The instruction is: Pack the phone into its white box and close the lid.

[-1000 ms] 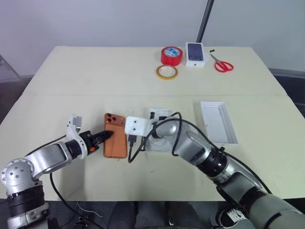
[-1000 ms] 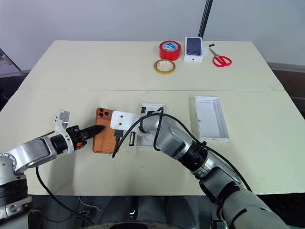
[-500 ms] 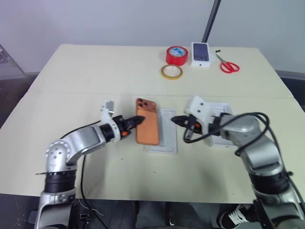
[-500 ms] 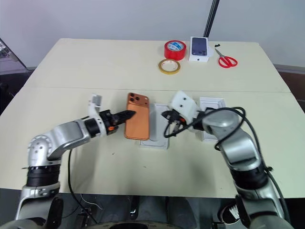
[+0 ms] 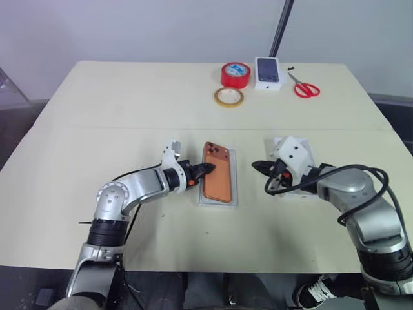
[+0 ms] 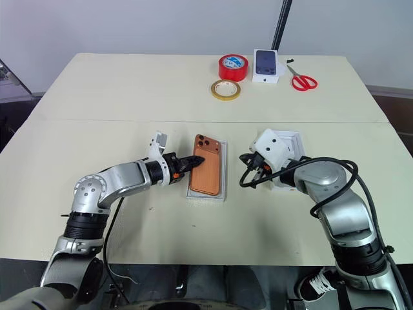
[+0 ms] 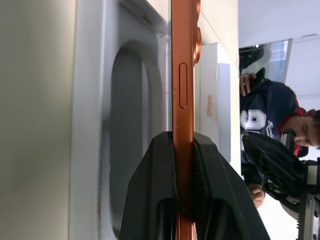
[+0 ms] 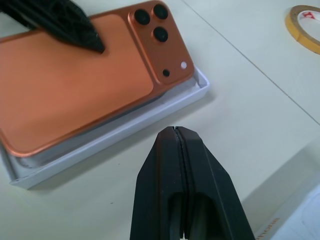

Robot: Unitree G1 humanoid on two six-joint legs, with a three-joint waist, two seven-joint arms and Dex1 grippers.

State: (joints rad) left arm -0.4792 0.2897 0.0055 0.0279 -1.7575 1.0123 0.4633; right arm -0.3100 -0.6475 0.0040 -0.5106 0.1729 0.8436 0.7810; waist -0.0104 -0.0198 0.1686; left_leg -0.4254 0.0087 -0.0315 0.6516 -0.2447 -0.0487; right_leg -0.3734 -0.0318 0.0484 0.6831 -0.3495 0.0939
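The orange-copper phone (image 5: pixel 217 180) sits back up and slanted over the white box (image 5: pixel 233 194), its camera cluster at the far end. My left gripper (image 5: pixel 204 169) is shut on the phone's left long edge; in the left wrist view its fingers (image 7: pixel 162 190) clamp the thin orange phone (image 7: pixel 182 75). My right gripper (image 5: pixel 257 166) is shut on nothing and hovers just right of the box, pointing at it. In the right wrist view, the phone (image 8: pixel 75 95) overlaps the box rim (image 8: pixel 200 84). The lid (image 6: pixel 299 141) lies behind my right wrist, mostly hidden.
At the table's far edge stand a red tape roll (image 5: pixel 233 74), a yellow tape ring (image 5: pixel 228 97), a small white box with a phone picture (image 5: pixel 268 72) and red scissors (image 5: pixel 302 87). A black pole (image 5: pixel 281 29) rises behind them. A person (image 7: pixel 270 125) shows beyond the table.
My left gripper carried the phone from the bare table rightwards onto the white box. The right gripper pulled away from the phone to the right and stayed shut.
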